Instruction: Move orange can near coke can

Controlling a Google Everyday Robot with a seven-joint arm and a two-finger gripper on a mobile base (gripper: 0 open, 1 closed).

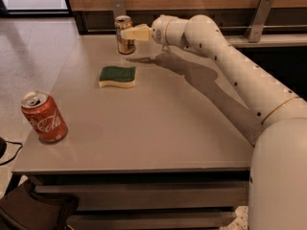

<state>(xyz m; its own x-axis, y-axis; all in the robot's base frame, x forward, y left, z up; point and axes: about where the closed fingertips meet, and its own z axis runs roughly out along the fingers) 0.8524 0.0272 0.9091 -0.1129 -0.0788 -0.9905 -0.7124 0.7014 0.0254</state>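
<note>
The orange can (125,46) stands upright at the far edge of the grey table (163,128), left of centre. The coke can (44,117), red with white script, stands upright at the table's front left corner, far from the orange can. My gripper (130,33) reaches in from the right at the height of the orange can's upper half, and its cream tip overlaps the can's front. Whether it touches the can cannot be told.
A green and yellow sponge (117,76) lies between the two cans, nearer the orange can. A wooden wall with metal brackets (261,13) runs behind the table. My white arm (240,75) crosses the table's right side. A dark bag (33,212) lies on the floor at the front left.
</note>
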